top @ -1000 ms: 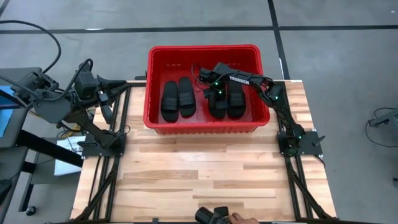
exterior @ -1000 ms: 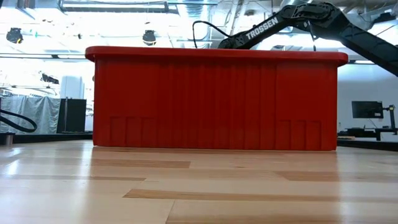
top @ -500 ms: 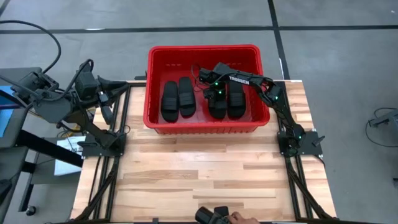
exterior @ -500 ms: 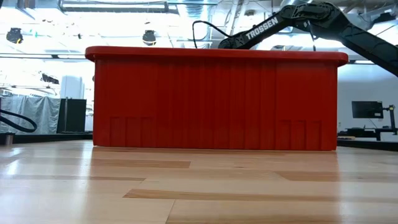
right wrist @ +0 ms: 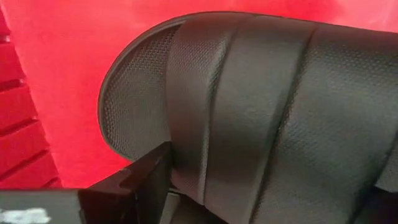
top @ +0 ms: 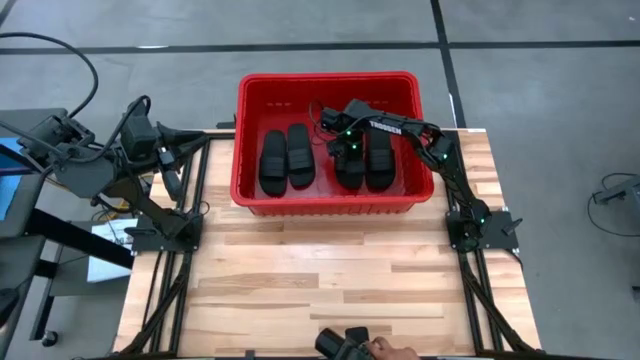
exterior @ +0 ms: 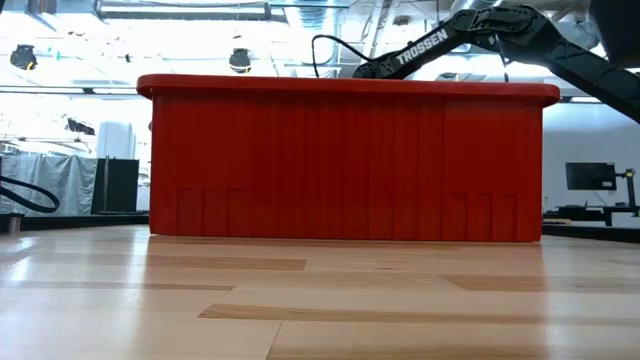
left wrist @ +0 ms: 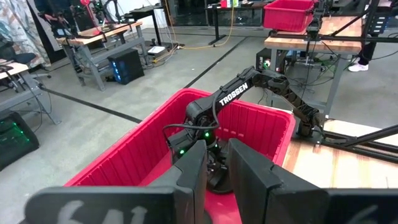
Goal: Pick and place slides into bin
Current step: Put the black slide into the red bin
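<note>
Inside the red bin (top: 327, 88), four black slides (top: 287, 157) lie in two pairs. The right end effector (top: 345, 152) hangs partly open over the right pair, gripping nothing; the left end effector (left wrist: 214, 165) waits beside the bin, fingers slightly parted.

We see a bright red bin (top: 328, 205) with ribbed sides. The four slides (top: 286, 157) inside are black, with tiny dots. Our table (top: 320, 280) is striped light wood.

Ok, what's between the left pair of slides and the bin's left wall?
Nothing: in the high view, bare red floor separates the left pair of slides from the bin wall.
</note>
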